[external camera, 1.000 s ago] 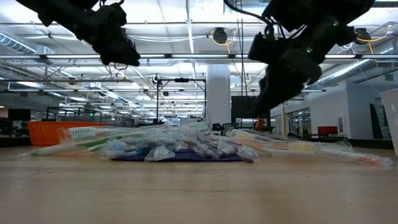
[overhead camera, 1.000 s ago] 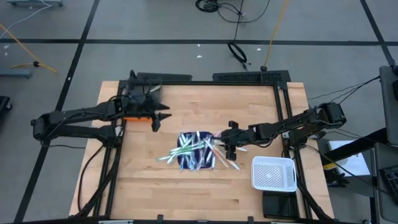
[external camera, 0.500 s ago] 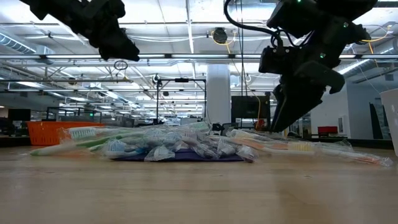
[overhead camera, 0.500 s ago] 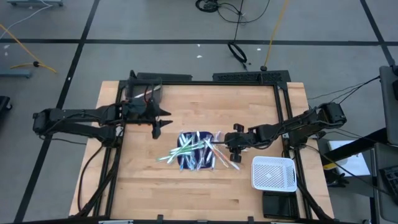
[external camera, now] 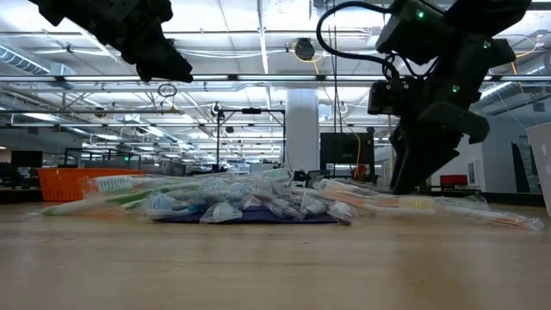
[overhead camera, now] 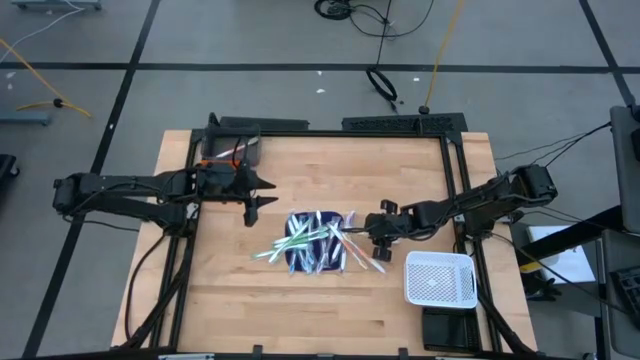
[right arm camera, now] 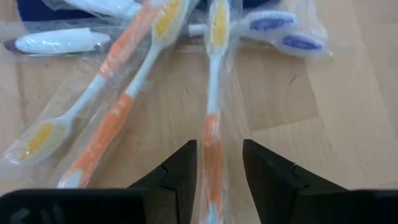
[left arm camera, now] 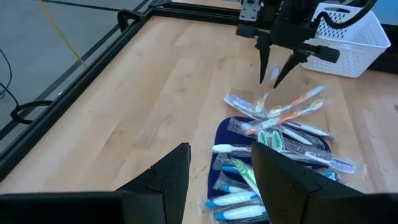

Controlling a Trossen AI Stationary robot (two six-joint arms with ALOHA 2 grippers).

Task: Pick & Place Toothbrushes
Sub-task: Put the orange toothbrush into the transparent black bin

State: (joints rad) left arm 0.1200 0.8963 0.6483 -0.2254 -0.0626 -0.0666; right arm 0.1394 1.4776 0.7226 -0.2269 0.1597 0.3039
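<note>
Several toothbrushes in clear wrappers, green, white, blue and orange, lie heaped on a dark blue mat at mid-table. My right gripper is open, pointing down at the heap's right edge. Its fingers stand on either side of an orange-and-white toothbrush that lies flat on the wood. Whether they touch it, I cannot tell. My left gripper is open and empty, above the table to the far left of the heap; the left wrist view shows it open.
A white slotted basket stands at the near right, close to my right gripper. Two more orange toothbrushes lie beside the one between my right fingers. Bare wood lies beyond the heap; a black frame edges the table.
My right gripper has gone a little toward the table's right edge and down, to just over the toothbrushes at the heap's right edge. My left gripper has shifted slightly toward the heap. The toothbrushes have kept still.
</note>
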